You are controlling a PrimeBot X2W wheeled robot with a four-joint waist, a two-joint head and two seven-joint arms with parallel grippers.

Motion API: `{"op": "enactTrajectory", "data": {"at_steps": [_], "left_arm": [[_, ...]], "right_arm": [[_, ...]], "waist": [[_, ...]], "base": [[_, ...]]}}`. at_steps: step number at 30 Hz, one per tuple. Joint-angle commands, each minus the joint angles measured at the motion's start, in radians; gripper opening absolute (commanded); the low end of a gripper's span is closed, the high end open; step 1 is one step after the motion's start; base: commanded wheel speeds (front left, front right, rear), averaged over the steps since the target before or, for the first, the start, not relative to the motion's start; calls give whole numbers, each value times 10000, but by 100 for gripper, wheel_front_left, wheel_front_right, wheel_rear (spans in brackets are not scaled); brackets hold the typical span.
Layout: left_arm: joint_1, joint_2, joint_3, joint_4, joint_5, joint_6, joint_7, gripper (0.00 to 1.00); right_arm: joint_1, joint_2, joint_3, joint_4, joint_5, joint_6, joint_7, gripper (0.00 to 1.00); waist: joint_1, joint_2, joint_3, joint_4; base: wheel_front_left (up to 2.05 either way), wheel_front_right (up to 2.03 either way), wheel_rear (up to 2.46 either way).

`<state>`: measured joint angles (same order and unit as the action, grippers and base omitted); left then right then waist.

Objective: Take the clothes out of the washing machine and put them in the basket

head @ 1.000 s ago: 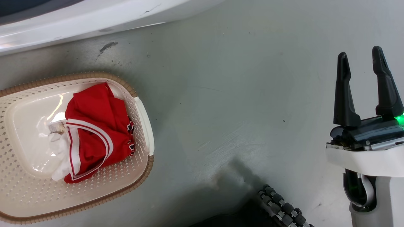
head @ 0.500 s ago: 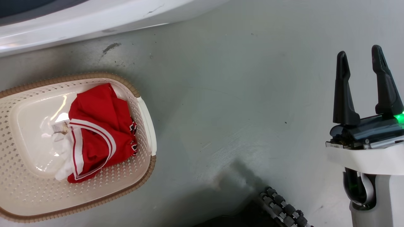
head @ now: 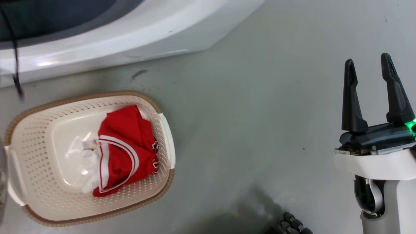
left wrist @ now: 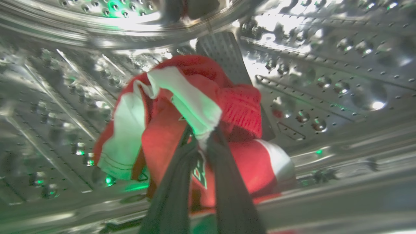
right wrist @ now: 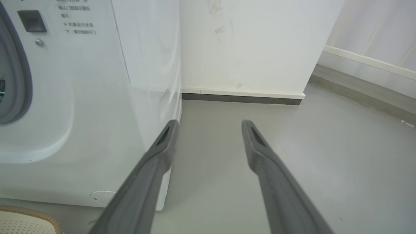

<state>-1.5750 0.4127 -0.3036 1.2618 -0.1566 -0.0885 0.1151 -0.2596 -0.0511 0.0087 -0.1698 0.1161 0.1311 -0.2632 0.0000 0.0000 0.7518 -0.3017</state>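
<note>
One red garment (left wrist: 253, 165) with white panels lies bunched inside the steel drum (left wrist: 325, 81), right at the tips of the left claw (left wrist: 203, 135), which is clenched on a white fold of it. A ribbed paddle (left wrist: 224, 52) on the drum wall rises just beyond the bundle. A second red garment (head: 123, 146) with white stripes lies in the basket (head: 32, 195), on the grey floor (head: 243, 113) well to the left of the right claw (head: 367, 60). That claw is released, its two fingers spread apart above the floor. Ahead of it and to its left stands the washing machine (right wrist: 81, 97), the basket just before its front; straight ahead is a white wall (right wrist: 243, 42).
</note>
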Motion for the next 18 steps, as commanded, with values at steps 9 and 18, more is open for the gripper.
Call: {"op": "enactTrajectory", "data": {"at_steps": [9, 18], "left_arm": [[1789, -750, -167, 36, -289, -208, -2327, 0], [3574, -1149, -53, -73, -725, -271, -3620, 0]], "right_arm": [[487, 16, 6, 251, -524, -7, -24, 100], [1019, 16, 35, 409, -841, -7, -24, 100]], "waist": [[0, 0, -1840, 879], [0, 0, -3129, 1164]], "base": [[0, 0, 0], [0, 0, 0]]}}
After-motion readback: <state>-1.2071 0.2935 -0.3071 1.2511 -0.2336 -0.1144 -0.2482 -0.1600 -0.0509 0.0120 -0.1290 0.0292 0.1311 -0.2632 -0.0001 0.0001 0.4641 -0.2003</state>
